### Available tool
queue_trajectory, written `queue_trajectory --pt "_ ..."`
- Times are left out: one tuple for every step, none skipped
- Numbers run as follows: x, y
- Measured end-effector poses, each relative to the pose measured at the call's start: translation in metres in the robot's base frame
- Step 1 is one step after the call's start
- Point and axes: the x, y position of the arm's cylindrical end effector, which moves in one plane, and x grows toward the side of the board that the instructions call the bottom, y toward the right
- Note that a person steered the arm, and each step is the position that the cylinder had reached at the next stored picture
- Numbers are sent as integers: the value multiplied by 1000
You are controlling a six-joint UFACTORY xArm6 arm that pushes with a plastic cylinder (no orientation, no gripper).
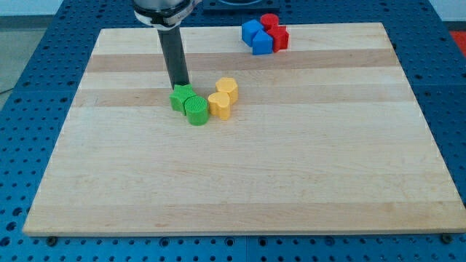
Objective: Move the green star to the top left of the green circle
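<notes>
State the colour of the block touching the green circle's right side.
Yellow: the heart-shaped block, seen clearly in the camera view beside the green circle.

1. The rod (175,54) is cut off by the view's top edge above the wooden board (240,182).
2. The green star (181,97) hides my tip's lower end; contact cannot be told.
3. Near the board's top edge, the blue blocks (257,36) overlap the red blocks (275,33); their shapes are unclear.
</notes>
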Motion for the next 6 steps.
queue_trajectory --pt "-3 2" --pt "-11 12" --pt "-12 19" --pt "-6 30" --pt "0 27" --pt "11 12"
